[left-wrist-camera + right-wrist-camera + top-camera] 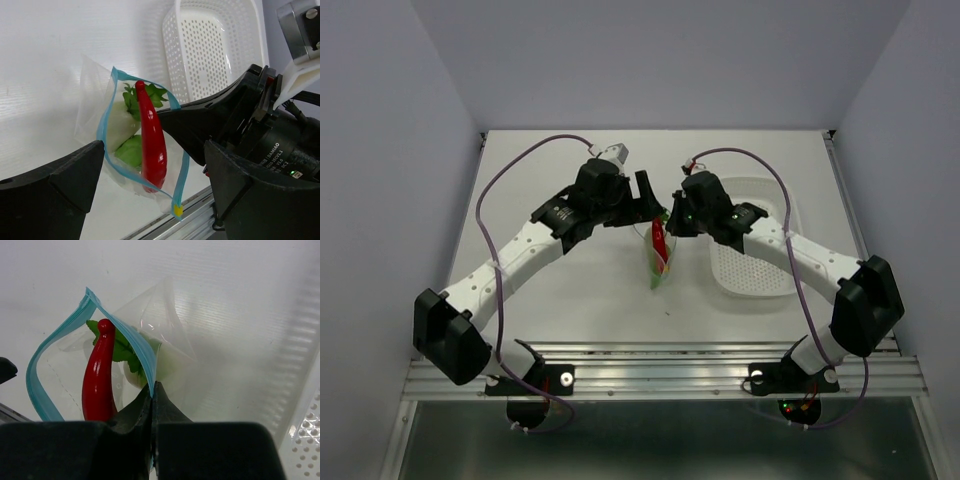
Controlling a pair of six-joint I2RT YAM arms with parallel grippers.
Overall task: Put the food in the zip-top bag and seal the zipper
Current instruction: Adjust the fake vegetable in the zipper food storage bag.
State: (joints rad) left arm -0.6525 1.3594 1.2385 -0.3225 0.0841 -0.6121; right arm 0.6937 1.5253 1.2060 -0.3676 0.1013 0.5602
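The clear zip-top bag [660, 270] hangs above the table centre with its mouth open. My right gripper [667, 218] is shut on one side of the blue zipper [135, 342], as its wrist view shows at the gripper [152, 386]. The red chili [152, 145], the white radish [117, 127] and the green pod [131, 151] sit inside the bag, and the chili's end reaches the mouth. My left gripper [154, 150] is open wide with a finger on each side of the bag, touching nothing. The left gripper [648, 200] is beside the right one in the top view.
The white perforated basket [760, 275] lies on the table to the right of the bag, under my right forearm. It also shows in the left wrist view [210, 50]. The table's metal front rail [660, 375] runs below the bag.
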